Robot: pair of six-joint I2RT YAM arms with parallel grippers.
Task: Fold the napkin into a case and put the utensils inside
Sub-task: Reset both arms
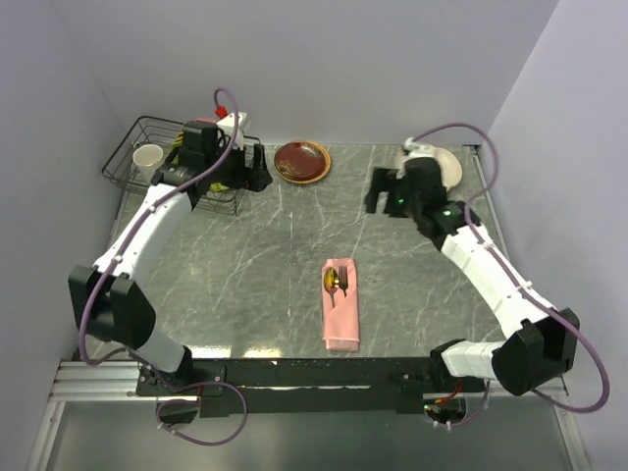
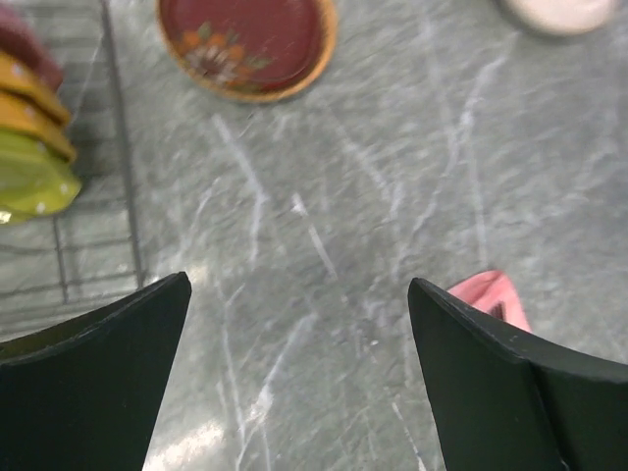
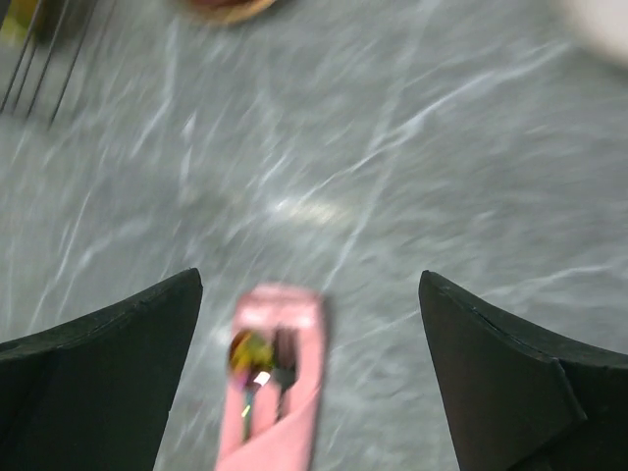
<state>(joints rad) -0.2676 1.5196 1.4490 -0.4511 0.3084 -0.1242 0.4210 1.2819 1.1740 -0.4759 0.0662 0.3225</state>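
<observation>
Gold- and dark-headed utensils (image 1: 338, 282) in narrow satin case (image 1: 341, 319)

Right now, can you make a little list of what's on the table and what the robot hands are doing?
case: folded pink cloth, middle of the table
utensils: tucked inside, gold and dark heads poking out
left gripper: open, empty, by the wire basket
right gripper: open, empty, by the white plate
red-brown plate: far side
cup: white, in the basket
</observation>
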